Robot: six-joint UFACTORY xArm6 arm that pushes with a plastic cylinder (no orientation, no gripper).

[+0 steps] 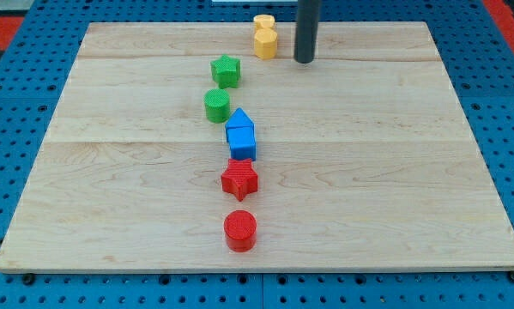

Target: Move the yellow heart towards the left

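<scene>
Two yellow blocks stand touching at the view's top edge of the wooden board. The upper one (pixel 264 21) has a rounded top and may be the heart. The lower one (pixel 266 42) looks more angular. Their shapes are hard to make out. My tip (pixel 304 61) rests on the board just to the right of the lower yellow block, a small gap apart from it.
A column of blocks runs down the board's middle: a green star (pixel 226 70), a green cylinder (pixel 216 105), a blue pointed block (pixel 239 118) touching a blue cube (pixel 241 142), a red star (pixel 238 178) and a red cylinder (pixel 239 230). Blue pegboard (pixel 16 103) surrounds the board.
</scene>
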